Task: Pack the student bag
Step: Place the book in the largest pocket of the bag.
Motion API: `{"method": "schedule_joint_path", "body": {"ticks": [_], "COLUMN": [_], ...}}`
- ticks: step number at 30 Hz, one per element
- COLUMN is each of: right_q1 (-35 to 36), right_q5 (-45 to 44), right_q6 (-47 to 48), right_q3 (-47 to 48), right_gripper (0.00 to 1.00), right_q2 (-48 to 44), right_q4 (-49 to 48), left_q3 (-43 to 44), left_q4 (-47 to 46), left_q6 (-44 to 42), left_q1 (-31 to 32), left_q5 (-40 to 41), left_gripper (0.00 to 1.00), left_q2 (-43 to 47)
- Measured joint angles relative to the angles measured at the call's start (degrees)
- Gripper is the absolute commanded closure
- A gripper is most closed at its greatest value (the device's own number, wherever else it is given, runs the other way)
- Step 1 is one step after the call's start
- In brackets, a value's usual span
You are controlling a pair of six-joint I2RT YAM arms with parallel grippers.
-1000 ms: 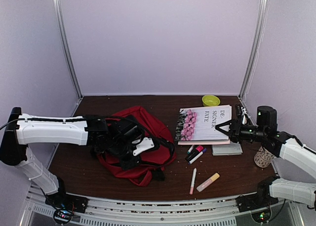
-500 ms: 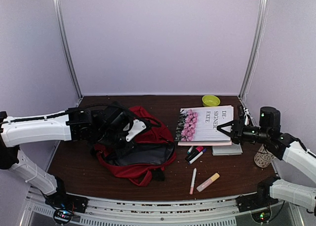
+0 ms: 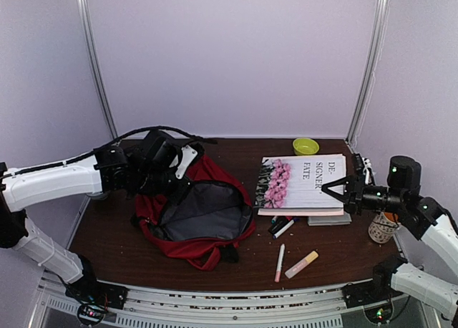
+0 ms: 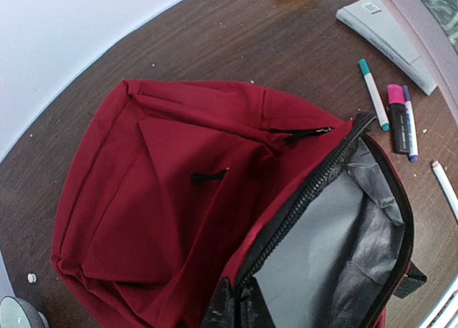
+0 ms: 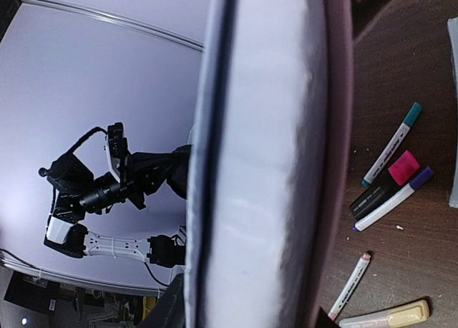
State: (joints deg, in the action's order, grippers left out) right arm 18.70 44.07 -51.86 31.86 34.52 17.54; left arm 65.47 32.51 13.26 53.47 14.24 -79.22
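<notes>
The student bag (image 3: 187, 251), dark red with a grey lining, lies left of centre with its mouth held wide open. My left gripper (image 3: 180, 176) is shut on the bag's zipper rim and holds it up at the back. In the left wrist view the fingertips (image 4: 227, 308) pinch the black zipper edge of the bag (image 4: 164, 206). My right gripper (image 3: 336, 190) is shut on the right edge of a thick book with a white flower front cover and a pink back cover. The book fills the right wrist view edge-on (image 5: 265, 163), between that gripper's (image 5: 250, 315) jaws.
Three markers (image 3: 285, 224) lie by the book; they also show in the left wrist view (image 4: 397, 120). A white pen (image 3: 279, 262) and a yellow highlighter (image 3: 301, 264) lie nearer the front. A grey notebook (image 3: 329, 218), a green bowl (image 3: 305, 145) and a patterned cup (image 3: 383, 228) stand on the right.
My left gripper has pulled the bag's rim up and toward the back, opening the mouth wide. My right gripper has moved slightly right with the book's edge.
</notes>
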Motion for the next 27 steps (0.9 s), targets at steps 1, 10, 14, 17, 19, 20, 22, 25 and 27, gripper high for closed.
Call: {"method": "schedule_joint_path", "body": {"ticks": [1, 10, 14, 17, 19, 20, 22, 25, 27], "right_q1": [0.1, 3.3, 7.6, 10.7, 12.6, 13.5, 16.0, 20.3, 22.7], "right_q5": [0.3, 2.3, 2.0, 1.2, 0.4, -0.1, -1.3, -3.4, -5.4], "right_q6": [-0.3, -5.2, -7.2, -8.5, -9.7, -10.3, -11.8, -14.5, -16.9], "right_q3": [0.0, -0.7, -1.6, -2.1, -2.6, -3.0, -4.0, -5.3, -5.8], "right_gripper": [1.0, 1.0, 1.0, 1.0, 1.0, 1.0, 1.0, 1.0, 1.0], "right_q2": [-0.3, -2.8, -2.6, -0.9, 1.0, 1.9, 4.3, 9.0, 13.6], "right_q4": [0.2, 0.6, -1.2, -3.6, -6.2, -7.6, -11.2, -16.3, -20.6], "left_q3": [0.2, 5.3, 8.0, 10.5, 12.5, 13.3, 14.8, 15.7, 15.7], "left_q4": [-0.1, -1.3, -1.5, -1.4, -1.4, -1.4, -1.4, -1.4, -1.5], "left_q6": [0.3, 1.7, 2.0, 2.3, 2.4, 2.4, 2.4, 2.4, 2.6], "left_q1": [-0.7, -6.3, -6.9, -7.5, -8.1, -8.3, -8.7, -8.9, -8.9], "left_q5": [-0.1, -3.0, -4.0, -4.4, -4.7, -4.8, -5.2, -6.1, -6.7], "left_gripper": [1.0, 1.0, 1.0, 1.0, 1.0, 1.0, 1.0, 1.0, 1.0], "left_q2": [-0.2, -3.5, -5.2, -6.9, -8.2, -8.7, -9.8, -10.4, -10.3]}}
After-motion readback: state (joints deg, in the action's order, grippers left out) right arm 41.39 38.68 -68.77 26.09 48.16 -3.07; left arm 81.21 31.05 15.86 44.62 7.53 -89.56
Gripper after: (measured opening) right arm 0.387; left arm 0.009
